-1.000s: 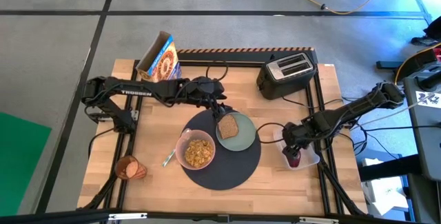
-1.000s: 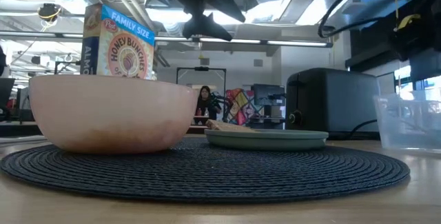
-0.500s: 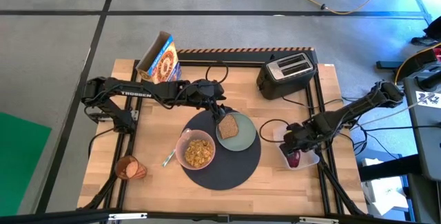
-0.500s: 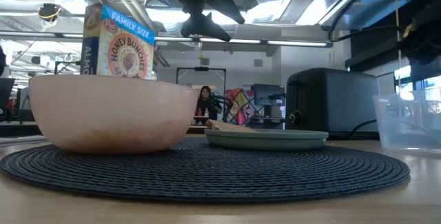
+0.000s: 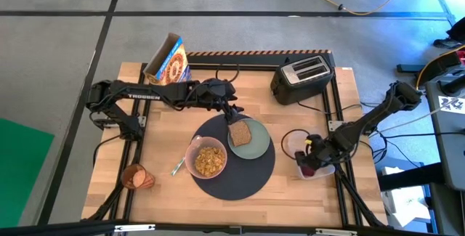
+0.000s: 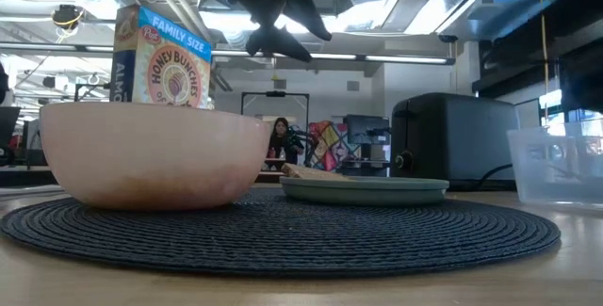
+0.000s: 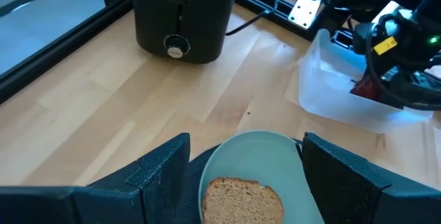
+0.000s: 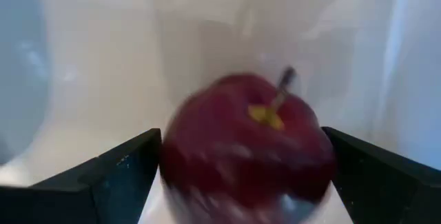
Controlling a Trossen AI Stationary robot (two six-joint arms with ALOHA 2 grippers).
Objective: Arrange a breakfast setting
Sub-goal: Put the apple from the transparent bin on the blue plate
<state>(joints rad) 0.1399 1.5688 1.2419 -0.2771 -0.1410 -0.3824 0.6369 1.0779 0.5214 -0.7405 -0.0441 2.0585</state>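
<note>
Right gripper (image 5: 311,162) down in clear tub (image 5: 320,169) at right table edge, fingers spread wide either side of red fruit (image 8: 247,136), not yet pinching. Fruit dead ahead between the fingers, stem toward camera; straight close looks enough. Mat (image 5: 247,181) lies left of tub, so carry goes left. Left gripper (image 5: 231,112) spread, empty, hovering at far edge of plate (image 7: 265,156) just beyond toast (image 7: 241,198); well apart from fruit.
</note>
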